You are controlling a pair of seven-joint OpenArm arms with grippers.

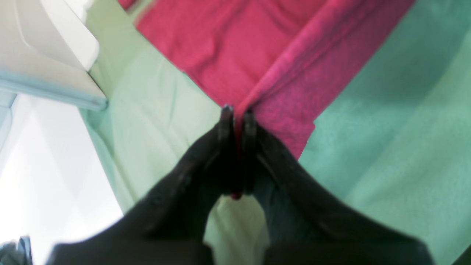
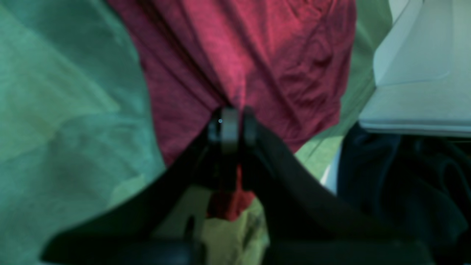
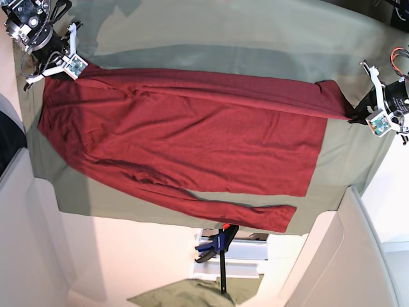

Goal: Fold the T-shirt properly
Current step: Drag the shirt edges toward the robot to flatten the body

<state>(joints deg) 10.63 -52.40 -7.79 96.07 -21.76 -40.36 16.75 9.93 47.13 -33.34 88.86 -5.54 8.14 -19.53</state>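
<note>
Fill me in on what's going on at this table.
A two-armed robot is folding a dark red shirt spread on an olive-green cloth sheet. The left gripper is shut on one end of the shirt's far edge and the right gripper on the other end, with fabric pinched between the fingers in both wrist views. That edge is stretched between them, doubled into a band; the rest lies flat, one long sleeve trailing along the near edge.

olive-green sheet [image 3: 211,38] (creased), white panels [image 3: 332,256], pale floor [image 3: 147,256]
</note>
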